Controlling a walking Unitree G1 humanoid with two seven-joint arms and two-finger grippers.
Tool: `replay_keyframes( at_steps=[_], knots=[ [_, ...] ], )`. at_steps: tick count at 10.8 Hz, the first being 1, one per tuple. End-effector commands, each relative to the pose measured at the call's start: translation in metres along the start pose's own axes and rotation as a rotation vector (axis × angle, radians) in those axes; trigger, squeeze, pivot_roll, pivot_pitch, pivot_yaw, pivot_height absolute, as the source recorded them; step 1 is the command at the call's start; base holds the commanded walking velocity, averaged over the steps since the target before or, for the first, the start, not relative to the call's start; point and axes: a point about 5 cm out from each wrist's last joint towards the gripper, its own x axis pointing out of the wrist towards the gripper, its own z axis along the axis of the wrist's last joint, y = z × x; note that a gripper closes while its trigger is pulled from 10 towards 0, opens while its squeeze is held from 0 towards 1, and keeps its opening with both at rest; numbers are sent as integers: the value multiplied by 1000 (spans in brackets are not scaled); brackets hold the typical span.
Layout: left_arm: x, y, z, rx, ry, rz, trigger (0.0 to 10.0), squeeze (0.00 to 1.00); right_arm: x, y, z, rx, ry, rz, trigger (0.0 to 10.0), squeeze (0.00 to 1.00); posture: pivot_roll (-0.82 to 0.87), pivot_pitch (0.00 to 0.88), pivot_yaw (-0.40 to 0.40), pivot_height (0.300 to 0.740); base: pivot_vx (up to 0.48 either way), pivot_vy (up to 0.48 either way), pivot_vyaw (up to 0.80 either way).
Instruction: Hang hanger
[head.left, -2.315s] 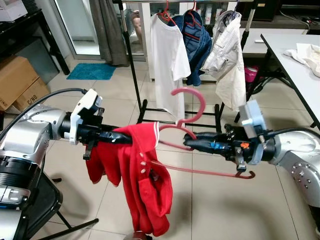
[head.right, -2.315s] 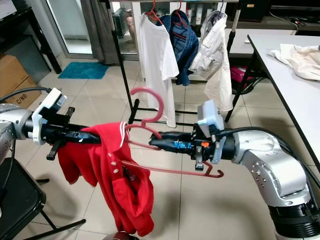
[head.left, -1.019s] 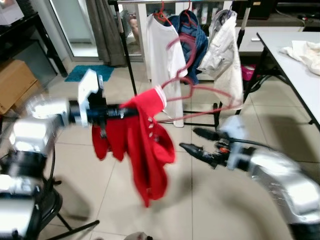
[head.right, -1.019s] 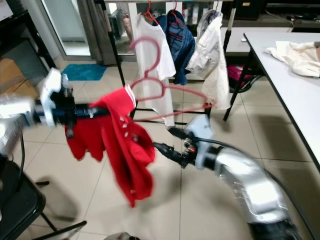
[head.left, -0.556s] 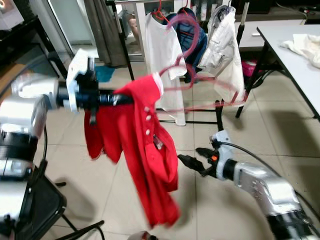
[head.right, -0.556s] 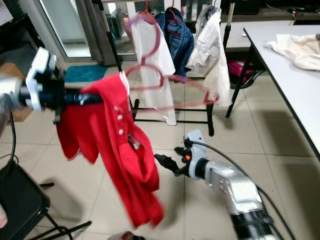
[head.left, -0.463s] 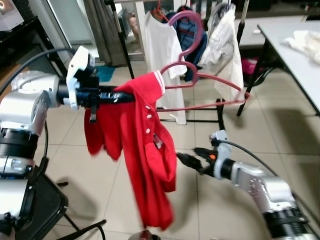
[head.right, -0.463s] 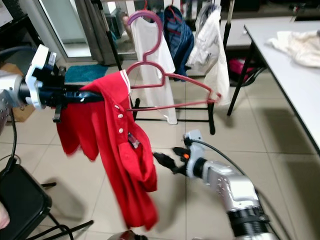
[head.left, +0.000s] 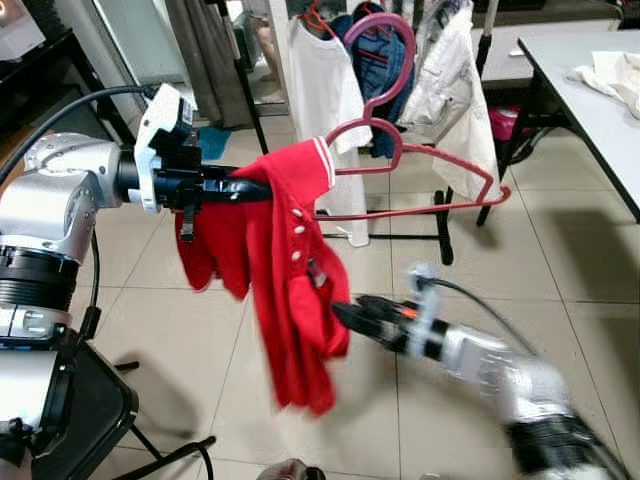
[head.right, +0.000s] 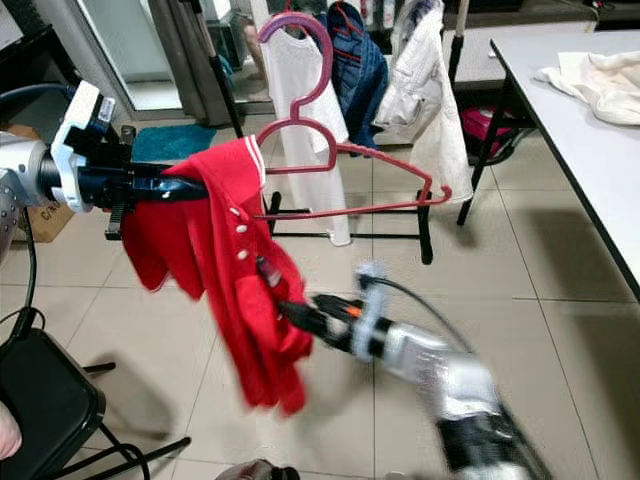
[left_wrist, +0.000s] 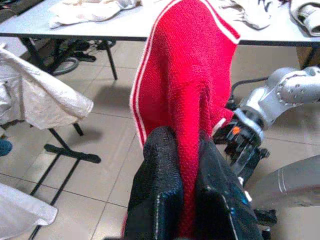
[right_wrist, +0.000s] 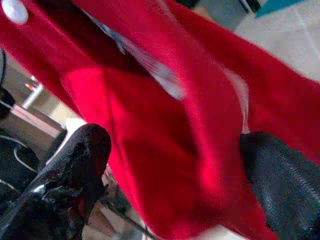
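Note:
A red knit top hangs from my left gripper, which is shut on its collar at chest height. A pink hanger sits with one shoulder inside that collar, its hook raised toward the clothes rack. In the left wrist view the black fingers clamp the red fabric. My right gripper is low, at the top's lower half. It is open, and the right wrist view shows its fingers spread wide with red cloth between them.
A white shirt, a denim jacket and a pale jacket hang on the rack. A grey table with a cream cloth stands at the right. A black chair is at lower left. Tiled floor lies ahead.
My right gripper has let go of the hanger, dropped low and moved left to the top's lower half. My left arm lifted the top and hanger toward the rack; the top swings.

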Motion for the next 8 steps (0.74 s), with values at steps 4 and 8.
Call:
replay_keyframes(
  at_steps=[4,8],
  knots=[
    [-3,1,13,41,-20,-15,0,0,18,-1,15,-97,-39,-62,10000,0,-58,77,194,740,0,0,0],
    [-6,2,17,52,-30,3,0,0,8,-25,-3,-77,76,-191,0,0,-57,73,187,740,0,0,0]
  ],
)
